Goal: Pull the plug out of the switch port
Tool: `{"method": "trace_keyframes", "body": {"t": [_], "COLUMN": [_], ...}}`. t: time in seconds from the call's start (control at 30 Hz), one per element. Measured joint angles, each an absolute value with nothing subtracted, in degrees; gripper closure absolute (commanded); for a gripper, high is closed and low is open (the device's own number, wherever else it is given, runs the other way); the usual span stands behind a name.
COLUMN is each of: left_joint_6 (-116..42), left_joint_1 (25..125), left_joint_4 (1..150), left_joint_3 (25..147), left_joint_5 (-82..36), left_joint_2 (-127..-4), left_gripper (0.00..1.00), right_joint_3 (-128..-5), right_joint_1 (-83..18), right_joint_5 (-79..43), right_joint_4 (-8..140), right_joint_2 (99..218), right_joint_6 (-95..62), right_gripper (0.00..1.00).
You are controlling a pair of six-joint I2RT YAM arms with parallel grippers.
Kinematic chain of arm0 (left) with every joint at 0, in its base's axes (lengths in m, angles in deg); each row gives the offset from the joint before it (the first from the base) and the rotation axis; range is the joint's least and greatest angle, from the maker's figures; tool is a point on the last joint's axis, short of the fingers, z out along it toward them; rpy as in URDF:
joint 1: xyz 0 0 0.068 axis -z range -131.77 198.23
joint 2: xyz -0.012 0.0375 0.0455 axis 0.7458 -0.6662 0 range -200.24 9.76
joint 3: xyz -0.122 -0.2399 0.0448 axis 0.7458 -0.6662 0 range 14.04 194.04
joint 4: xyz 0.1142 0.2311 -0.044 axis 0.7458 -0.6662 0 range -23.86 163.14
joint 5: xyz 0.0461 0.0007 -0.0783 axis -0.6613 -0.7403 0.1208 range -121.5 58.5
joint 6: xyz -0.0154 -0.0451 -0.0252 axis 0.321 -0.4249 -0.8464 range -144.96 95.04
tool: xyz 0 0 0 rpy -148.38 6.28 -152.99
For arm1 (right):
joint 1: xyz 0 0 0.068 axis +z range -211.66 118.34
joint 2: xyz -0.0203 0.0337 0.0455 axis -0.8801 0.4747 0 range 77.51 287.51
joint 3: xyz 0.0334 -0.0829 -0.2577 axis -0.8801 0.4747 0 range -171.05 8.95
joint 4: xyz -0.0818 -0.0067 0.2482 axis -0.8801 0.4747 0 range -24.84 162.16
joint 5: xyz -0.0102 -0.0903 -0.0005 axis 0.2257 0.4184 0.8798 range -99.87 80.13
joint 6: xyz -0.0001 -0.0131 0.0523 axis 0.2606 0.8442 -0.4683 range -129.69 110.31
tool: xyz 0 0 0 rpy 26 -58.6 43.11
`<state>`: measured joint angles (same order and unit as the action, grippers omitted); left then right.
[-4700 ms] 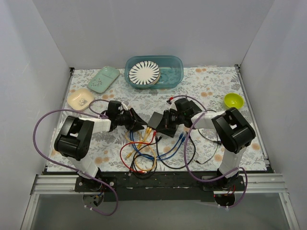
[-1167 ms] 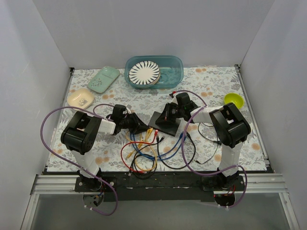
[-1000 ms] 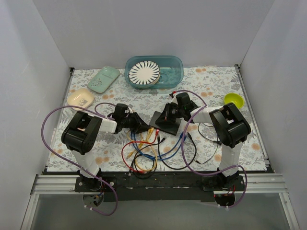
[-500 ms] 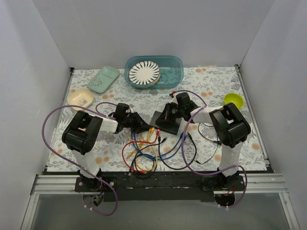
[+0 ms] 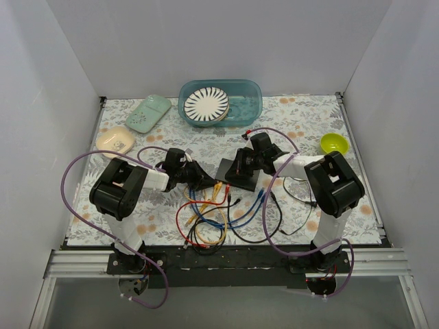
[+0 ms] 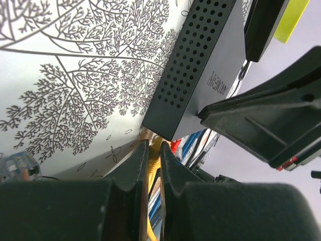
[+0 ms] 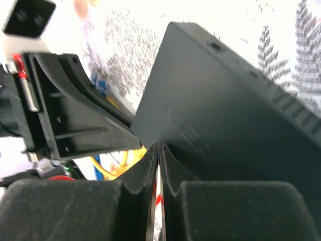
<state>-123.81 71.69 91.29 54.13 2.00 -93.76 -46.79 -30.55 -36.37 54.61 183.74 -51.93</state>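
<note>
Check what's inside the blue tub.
A striped plate fills the left half of the blue tub; the right half looks bare. Anything under the plate is covered.

1. My left gripper (image 5: 204,179) has slid right to the switch (image 5: 239,171) and narrowed onto the yellow plug (image 6: 153,159).
2. The switch has shifted slightly right and farther away.
3. The cable loops (image 5: 206,223) have shifted on the surface.
</note>
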Motion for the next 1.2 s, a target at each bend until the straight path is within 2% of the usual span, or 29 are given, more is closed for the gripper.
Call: {"method": "trace_keyframes", "body": {"t": [0.33, 0.7, 1.03, 1.2], "left_joint_6": [-123.79, -122.47, -120.27, -120.70], "left_joint_1": [71.69, 72.04, 72.04, 70.40], "left_joint_4": [91.84, 91.25, 85.19, 79.92], "left_joint_3": [53.85, 53.52, 48.91, 47.07], "left_joint_5": [2.02, 1.74, 1.25, -3.69], "left_joint_2": [-93.76, -92.89, -86.72, -80.65], "left_gripper": [1.00, 1.00, 1.00, 1.00], "right_joint_3": [-46.73, -51.03, -52.67, -48.54], "right_joint_1": [-25.54, -24.10, -24.58, -24.67], "right_joint_5": [-31.11, -31.67, -31.00, -27.98], "right_joint_4": [63.51, 68.69, 69.23, 66.70], "right_joint_2": [180.09, 184.38, 185.49, 181.27], "right_joint_6": [-43.82, -42.66, -42.94, -42.66], "right_gripper": [0.90, 0.91, 0.90, 0.88]}}
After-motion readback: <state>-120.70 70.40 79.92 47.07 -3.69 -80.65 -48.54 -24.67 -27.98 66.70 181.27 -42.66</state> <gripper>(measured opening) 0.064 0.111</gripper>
